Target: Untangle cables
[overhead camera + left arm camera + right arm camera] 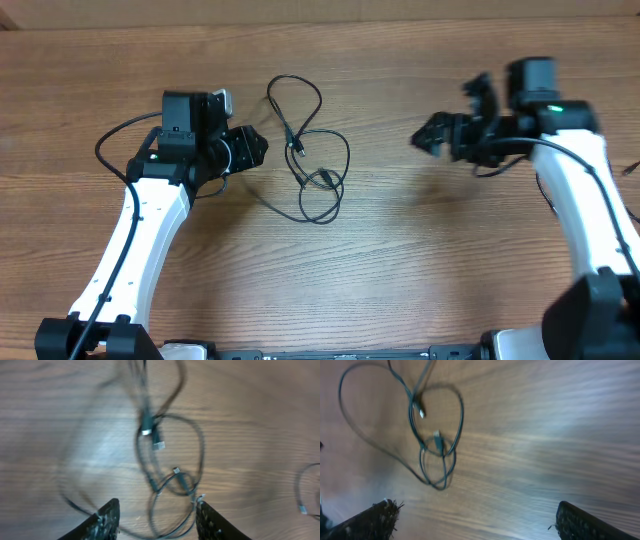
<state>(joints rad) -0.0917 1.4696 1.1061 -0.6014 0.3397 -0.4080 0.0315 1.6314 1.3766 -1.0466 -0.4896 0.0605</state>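
Note:
The cables [315, 160] lie as thin black loose loops with small plug ends on the wooden table, in the middle between both arms. My left gripper [258, 147] is just left of the loops. In the left wrist view its fingers [157, 506] are open, with the lowest loop of the cables [170, 485] lying between the fingertips, blurred. My right gripper [428, 137] is to the right of the cables, apart from them. In the right wrist view its fingers [475, 512] are wide open and empty, with the cables [435, 445] at upper left.
The wooden table [420, 260] spans the whole view. A further thin black cord with a small plug end [304, 495] shows at the right edge of the left wrist view. Thicker black cables run along both white arms [140, 230].

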